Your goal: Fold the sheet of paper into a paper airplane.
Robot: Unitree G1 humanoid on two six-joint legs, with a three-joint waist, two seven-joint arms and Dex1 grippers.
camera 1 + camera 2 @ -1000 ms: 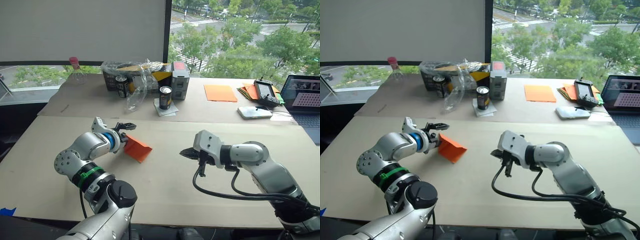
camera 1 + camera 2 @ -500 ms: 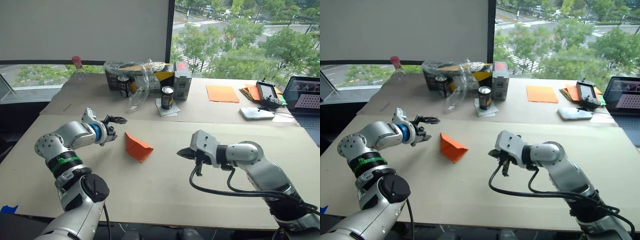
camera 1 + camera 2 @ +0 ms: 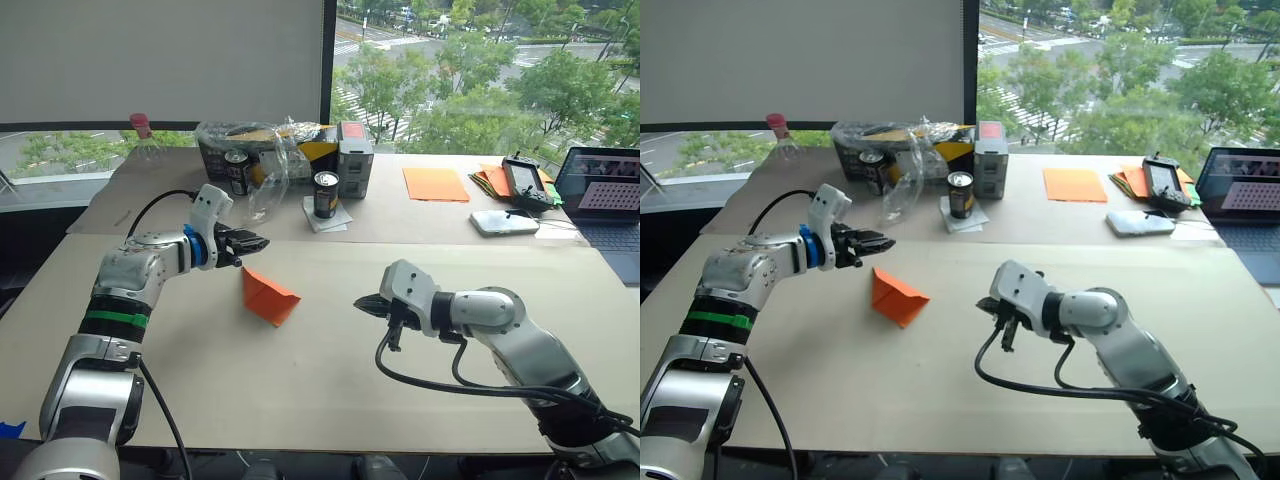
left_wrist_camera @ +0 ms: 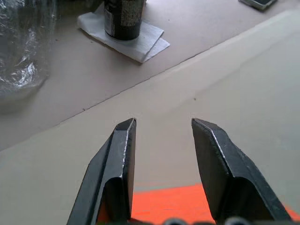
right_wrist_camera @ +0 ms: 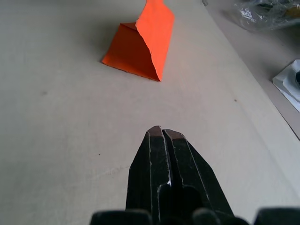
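Since the earlier frames, the left gripper [image 3: 256, 241] had let go of the sheet of paper [image 3: 268, 296] and drawn back; its arm, earlier folded low in the lower left of the head view, now reached in from the left edge with the fingers just above and to the left of the paper. The paper itself lay in about the same spot as half a second before. The left jaws stood moderately apart and held nothing; in the left wrist view one black finger [image 4: 117, 164] showed on each side of a bare gap, with an orange strip of paper visible beneath and behind them at the frame's lower edge. The right gripper [image 3: 362, 304] sat right of centre in the head view, its jaws pressed together and empty, pointing toward the paper but well apart from it; in the right wrist view the closed fingertips [image 5: 161, 137] rose at the bottom centre and the paper [image 5: 140, 47] stood in the upper middle. The paper rested on the tan surface [image 3: 330, 390] as a partly folded tent-like wedge, one flap raised. Its underside and inner layers were hidden, so the number of folds could not be made out.
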